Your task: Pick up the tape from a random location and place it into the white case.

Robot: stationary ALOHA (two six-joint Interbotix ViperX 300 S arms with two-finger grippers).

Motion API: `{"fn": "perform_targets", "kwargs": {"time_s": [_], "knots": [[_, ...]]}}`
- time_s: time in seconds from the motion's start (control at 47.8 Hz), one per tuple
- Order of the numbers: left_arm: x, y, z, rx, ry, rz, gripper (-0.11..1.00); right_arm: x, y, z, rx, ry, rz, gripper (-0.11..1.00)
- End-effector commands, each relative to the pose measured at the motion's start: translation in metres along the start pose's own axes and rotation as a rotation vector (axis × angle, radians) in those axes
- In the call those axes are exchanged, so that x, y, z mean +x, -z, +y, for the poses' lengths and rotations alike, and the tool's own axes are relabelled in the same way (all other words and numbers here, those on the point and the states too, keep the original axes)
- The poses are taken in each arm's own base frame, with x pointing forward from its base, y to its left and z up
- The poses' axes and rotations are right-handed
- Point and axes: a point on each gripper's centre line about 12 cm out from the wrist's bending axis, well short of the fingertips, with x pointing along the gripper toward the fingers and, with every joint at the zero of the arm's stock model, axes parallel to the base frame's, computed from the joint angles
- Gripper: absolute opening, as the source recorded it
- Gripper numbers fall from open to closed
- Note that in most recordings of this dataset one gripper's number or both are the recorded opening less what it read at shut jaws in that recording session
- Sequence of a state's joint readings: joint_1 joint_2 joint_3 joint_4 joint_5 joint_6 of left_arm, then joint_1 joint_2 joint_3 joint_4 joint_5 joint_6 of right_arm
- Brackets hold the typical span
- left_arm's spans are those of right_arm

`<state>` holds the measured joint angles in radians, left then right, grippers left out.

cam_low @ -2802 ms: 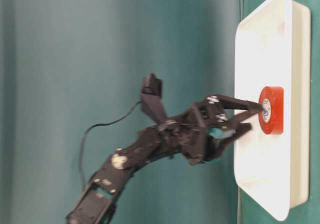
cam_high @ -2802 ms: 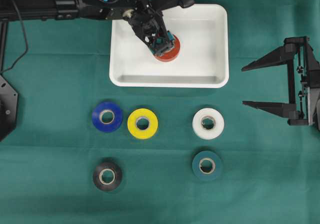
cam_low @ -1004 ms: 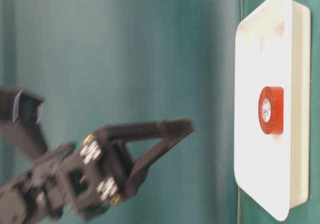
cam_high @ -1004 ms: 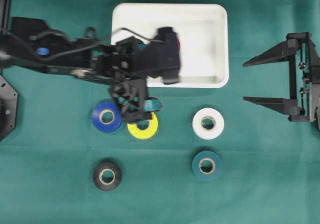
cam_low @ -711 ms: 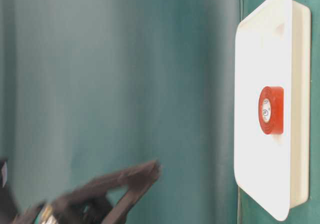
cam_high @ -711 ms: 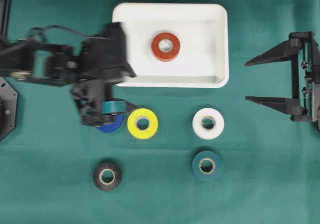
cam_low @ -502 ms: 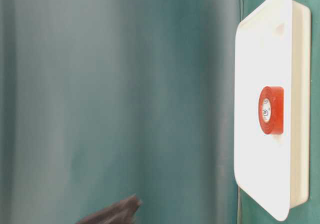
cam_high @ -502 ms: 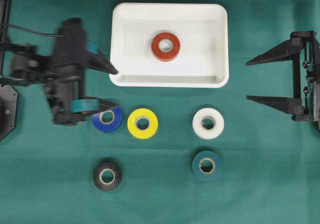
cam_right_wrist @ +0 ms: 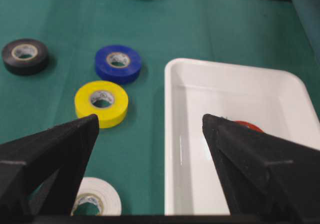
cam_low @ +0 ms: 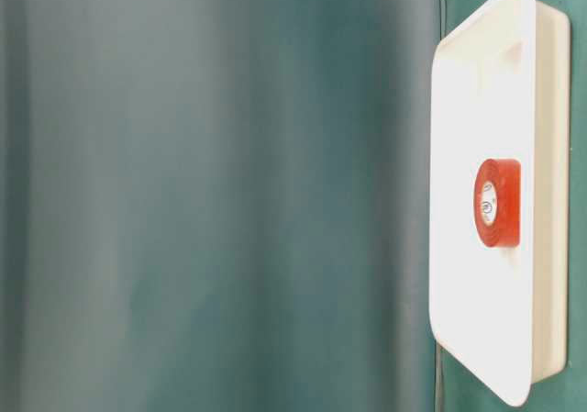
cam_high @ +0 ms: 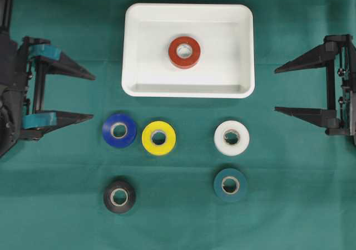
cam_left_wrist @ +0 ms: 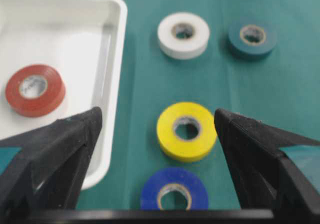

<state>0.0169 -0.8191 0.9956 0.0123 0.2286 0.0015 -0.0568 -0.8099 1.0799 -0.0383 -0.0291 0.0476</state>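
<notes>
Red tape point(cam_high: 184, 52) lies flat in the middle of the white case point(cam_high: 188, 88) in the overhead view; the left gripper point(cam_high: 88, 96) and right gripper point(cam_high: 279, 91) stand spread wide and empty at the table's sides. The table-level view shows the roll on the case floor. The left wrist view shows blue tape point(cam_left_wrist: 174, 195), yellow tape point(cam_left_wrist: 186, 131), white tape point(cam_left_wrist: 183, 35). The right wrist view adds black tape point(cam_right_wrist: 25, 56).

Overhead looking straight down; table-level view rotated sideways; wrist views share white case point(cam_left_wrist: 115, 59), opposite sides
</notes>
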Motion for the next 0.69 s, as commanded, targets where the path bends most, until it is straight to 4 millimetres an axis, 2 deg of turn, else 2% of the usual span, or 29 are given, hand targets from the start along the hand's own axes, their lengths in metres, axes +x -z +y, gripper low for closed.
{"fn": "perform_targets", "kwargs": {"time_s": [0.0, 0.293, 0.669], "knots": [[-0.006, 0.005, -0.001, -0.002, 0.003, -0.04, 0.97, 0.0, -0.01, 0.0, 0.003, 0.001, -0.026, 0.92], [-0.016, 0.045, -0.001, -0.003, 0.004, -0.061, 0.97, 0.001, -0.008, 0.0, 0.0, 0.001, -0.017, 0.92], [-0.021, 0.048, -0.001, 0.0, 0.004, -0.069, 0.97, 0.002, -0.003, 0.0, 0.008, 0.002, 0.006, 0.92]]}}
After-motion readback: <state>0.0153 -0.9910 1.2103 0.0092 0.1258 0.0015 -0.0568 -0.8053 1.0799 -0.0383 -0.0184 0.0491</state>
